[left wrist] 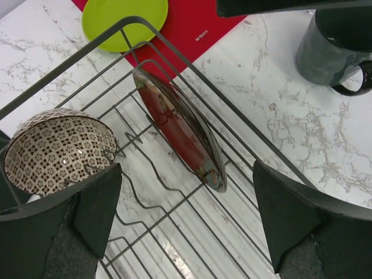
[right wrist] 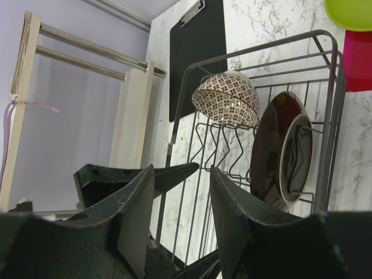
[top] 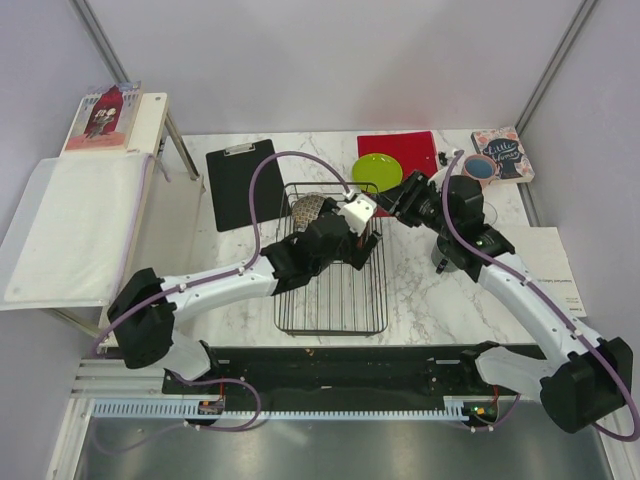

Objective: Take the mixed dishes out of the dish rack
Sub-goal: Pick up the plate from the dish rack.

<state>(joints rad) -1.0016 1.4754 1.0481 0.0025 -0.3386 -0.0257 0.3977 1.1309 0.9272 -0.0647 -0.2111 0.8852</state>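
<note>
The black wire dish rack (top: 330,300) holds the beige mesh-patterned bowl (top: 308,208) on its side and the dark red patterned plate (left wrist: 177,128) standing on edge. My left gripper (top: 362,232) hovers over the rack's far right part, open and empty (left wrist: 186,226), with the plate just ahead of its fingers (left wrist: 99,203). My right gripper (top: 392,203) is at the rack's far right corner, open and empty (right wrist: 183,186), facing the plate (right wrist: 282,151) and the bowl (right wrist: 226,99). The lime-green plate (top: 378,172) lies on a red mat. The grey mug (left wrist: 334,46) and the pink cup (top: 478,168) stand on the table to the right.
A black clipboard (top: 240,185) lies left of the rack. The red mat (top: 405,152) and a book (top: 500,152) are at the back right. A white side shelf (top: 70,230) stands off the table's left edge. The two grippers are close together.
</note>
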